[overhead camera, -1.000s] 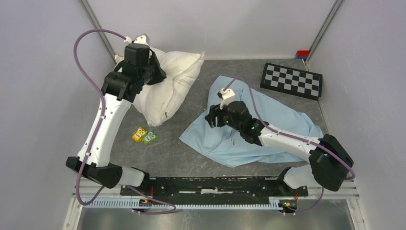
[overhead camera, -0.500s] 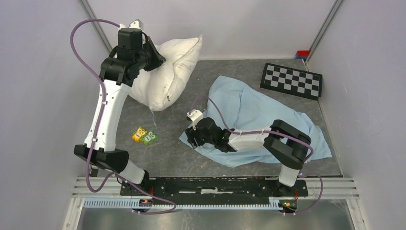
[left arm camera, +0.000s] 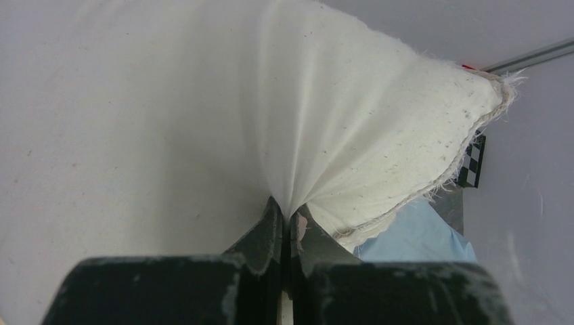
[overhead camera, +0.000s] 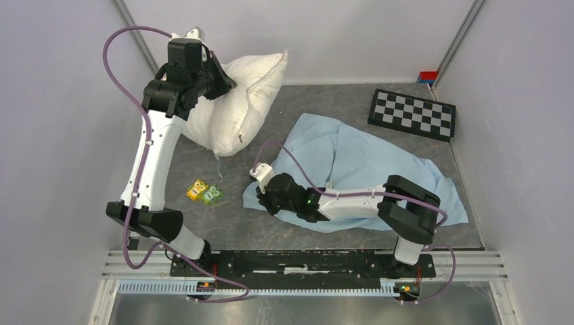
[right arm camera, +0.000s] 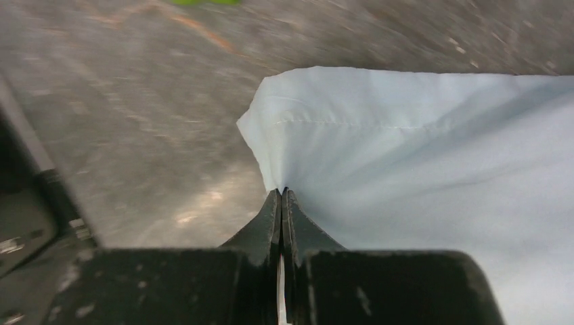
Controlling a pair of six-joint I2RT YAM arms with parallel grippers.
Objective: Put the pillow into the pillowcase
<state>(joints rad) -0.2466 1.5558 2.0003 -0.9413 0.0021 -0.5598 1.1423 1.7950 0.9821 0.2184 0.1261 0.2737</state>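
The off-white pillow (overhead camera: 237, 105) is lifted at the back left, its lower corner hanging over the table. My left gripper (overhead camera: 220, 80) is shut on a pinch of the pillow's cloth (left arm camera: 325, 135), and the fabric fans out from the closed left gripper (left arm camera: 290, 218). The light-blue pillowcase (overhead camera: 379, 169) lies wrinkled and flat in the middle and right of the table. My right gripper (overhead camera: 260, 196) sits low at its near-left corner. In the right wrist view the right gripper (right arm camera: 281, 193) is shut on the edge of the pillowcase (right arm camera: 406, 149).
Small yellow and green blocks (overhead camera: 204, 193) lie on the grey table (overhead camera: 230, 217) left of the pillowcase corner. A checkerboard (overhead camera: 413, 114) lies at the back right, with a small red-and-blue object (overhead camera: 427, 76) behind it. Pale walls enclose the table.
My right gripper moved left and nearer along the pillowcase to its corner and closed on the fabric edge. My left arm shifted the raised pillow a little, then held still.
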